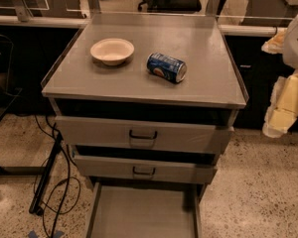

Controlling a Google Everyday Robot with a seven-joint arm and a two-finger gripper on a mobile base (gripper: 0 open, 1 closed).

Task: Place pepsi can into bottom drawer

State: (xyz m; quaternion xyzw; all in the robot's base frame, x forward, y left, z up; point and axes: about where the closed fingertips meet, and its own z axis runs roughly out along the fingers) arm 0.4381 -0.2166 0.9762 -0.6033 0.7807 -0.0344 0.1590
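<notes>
Well to the left of the cream-coloured gripper [283, 105], which is seen at the right edge of the view beside the cabinet, the small blue aluminium pepsi can [167, 67] lies on its side on the grey metal surface [198, 43], near a cream-white bowl [112, 50]. The gripper is open. The reach is judged to be in hand: a move leftward over the can is called for, then a carry down to the wide grey bottom drawer [144, 212], pulled out below and left of the gripper.
</notes>
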